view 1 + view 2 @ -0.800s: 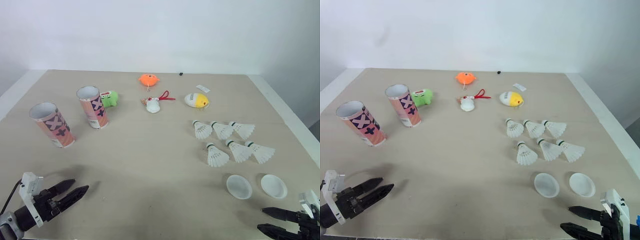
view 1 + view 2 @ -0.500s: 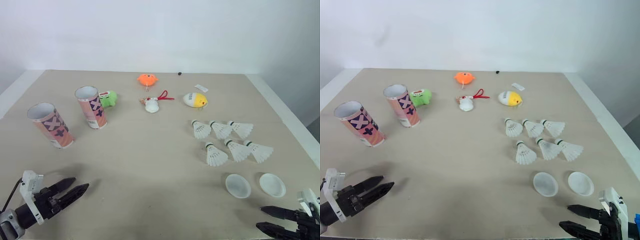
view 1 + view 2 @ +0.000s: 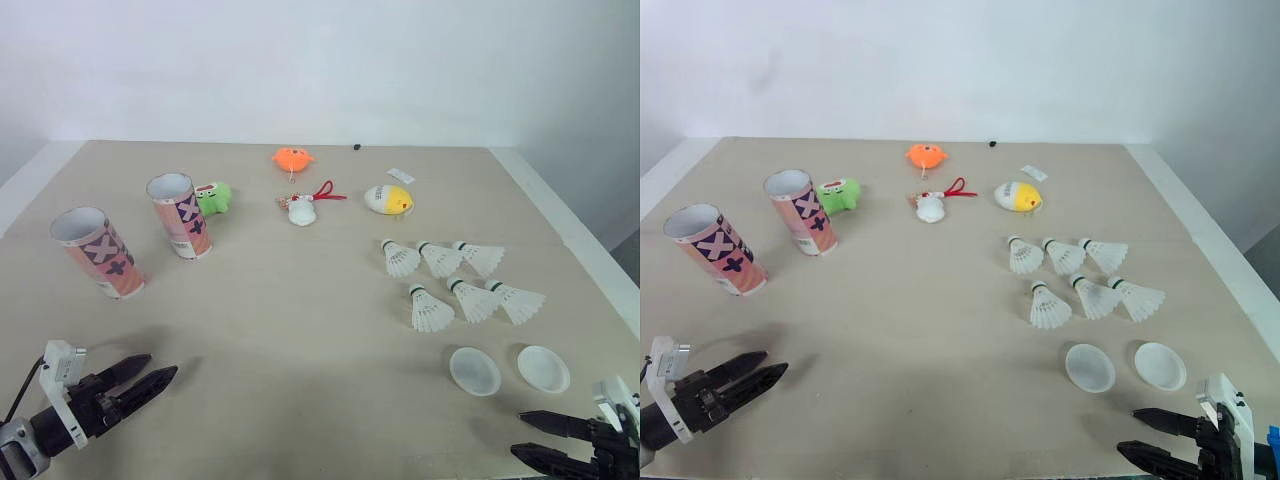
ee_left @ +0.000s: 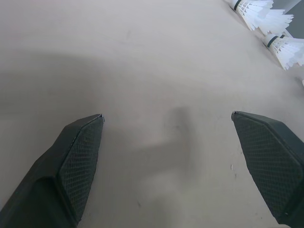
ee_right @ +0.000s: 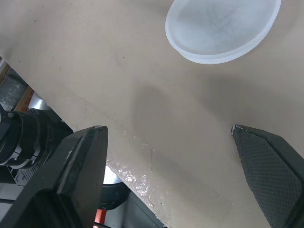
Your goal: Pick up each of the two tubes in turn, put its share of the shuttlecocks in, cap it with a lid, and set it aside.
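Observation:
Two pink patterned tubes stand open-topped at the left: one tube nearer the edge, the other tube further back. Several white shuttlecocks lie in two rows at the right. In front of them rest two white lids, one lid beside the other lid. My left gripper hovers open over bare table near the front left. My right gripper is open at the front right edge, just short of a lid.
Small toys sit at the back: a green one beside the rear tube, an orange one, a white one with a red cord and a yellow-white egg shape. The table's front edge runs under my right gripper.
The whole picture has shifted slightly, so the camera moved. Both grippers and the objects stay where they were.

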Robot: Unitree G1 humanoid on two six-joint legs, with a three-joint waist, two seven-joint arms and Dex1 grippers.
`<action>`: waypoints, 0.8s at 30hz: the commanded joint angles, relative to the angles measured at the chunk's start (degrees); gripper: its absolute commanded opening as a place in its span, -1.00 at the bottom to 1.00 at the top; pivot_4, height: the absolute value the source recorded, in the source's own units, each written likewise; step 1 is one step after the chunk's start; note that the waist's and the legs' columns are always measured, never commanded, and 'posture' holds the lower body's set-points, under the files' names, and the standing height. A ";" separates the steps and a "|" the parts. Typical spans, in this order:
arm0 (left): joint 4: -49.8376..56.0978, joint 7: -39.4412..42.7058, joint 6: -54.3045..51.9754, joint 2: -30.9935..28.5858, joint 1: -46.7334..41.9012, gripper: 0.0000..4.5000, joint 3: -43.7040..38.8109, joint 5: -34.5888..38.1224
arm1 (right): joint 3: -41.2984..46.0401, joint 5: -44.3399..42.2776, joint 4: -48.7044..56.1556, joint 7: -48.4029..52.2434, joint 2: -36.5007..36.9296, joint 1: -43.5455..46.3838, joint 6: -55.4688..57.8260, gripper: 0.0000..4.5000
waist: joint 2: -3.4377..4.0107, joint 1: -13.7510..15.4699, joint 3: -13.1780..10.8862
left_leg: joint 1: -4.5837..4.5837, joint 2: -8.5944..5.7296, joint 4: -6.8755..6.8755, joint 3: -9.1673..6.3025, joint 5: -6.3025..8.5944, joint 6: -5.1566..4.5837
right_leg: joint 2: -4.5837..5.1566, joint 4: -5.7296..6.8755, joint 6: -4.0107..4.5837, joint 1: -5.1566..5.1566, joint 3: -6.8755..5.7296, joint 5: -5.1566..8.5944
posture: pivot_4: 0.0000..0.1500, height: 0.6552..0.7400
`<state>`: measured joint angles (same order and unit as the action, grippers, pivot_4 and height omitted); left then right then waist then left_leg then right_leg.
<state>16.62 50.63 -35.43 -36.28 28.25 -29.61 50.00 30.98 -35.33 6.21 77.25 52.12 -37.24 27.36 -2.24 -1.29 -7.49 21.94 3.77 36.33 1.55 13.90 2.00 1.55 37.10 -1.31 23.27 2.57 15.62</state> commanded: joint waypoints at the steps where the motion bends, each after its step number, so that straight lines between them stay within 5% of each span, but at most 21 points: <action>1: -2.18 -1.21 -1.51 0.61 0.51 1.00 1.00 -1.20 | -4.41 2.26 -0.46 -0.68 -0.67 -0.24 1.17 0.98 | 0.00 0.00 0.00 | -0.01 0.00 0.00 0.00 0.01 0.00 | 0.00 0.00 0.00 0.01 0.00 0.00 | 1.00 0.82; 12: 2.08 -2.96 3.68 6.33 5.47 1.00 -1.29 -1.97 | -12.79 -3.71 16.80 -0.29 0.91 6.04 6.85 0.98 | 0.17 -0.02 -0.15 | -0.40 0.00 -0.06 -0.01 0.59 0.02 | 0.17 -0.02 0.00 -0.05 -0.16 0.00 | 1.00 0.82; 18: 7.25 -5.88 7.36 14.34 8.04 1.00 -6.27 4.15 | -23.66 -8.98 22.67 -1.16 0.74 23.97 13.61 0.98 | 0.94 0.14 -0.77 | -0.21 -0.33 0.03 0.06 1.18 -0.05 | -0.44 0.00 -0.09 0.18 -0.16 -0.10 | 1.00 0.82; 24: 8.84 -8.36 17.13 20.62 9.48 1.00 -11.64 2.29 | -33.04 -8.95 21.35 -4.66 -5.44 43.48 16.42 0.98 | 0.20 0.09 -1.40 | 0.19 -0.25 0.28 -0.06 1.57 -0.39 | -0.66 0.00 0.02 0.36 -0.16 -0.13 | 1.00 0.82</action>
<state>23.88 43.94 -24.43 -17.65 37.18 -36.85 53.86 1.84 -44.49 27.07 74.87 49.64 -0.37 42.70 -2.04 -1.20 -8.89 22.25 3.55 36.73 1.41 15.66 1.68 0.89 37.10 -1.15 23.63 2.32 15.55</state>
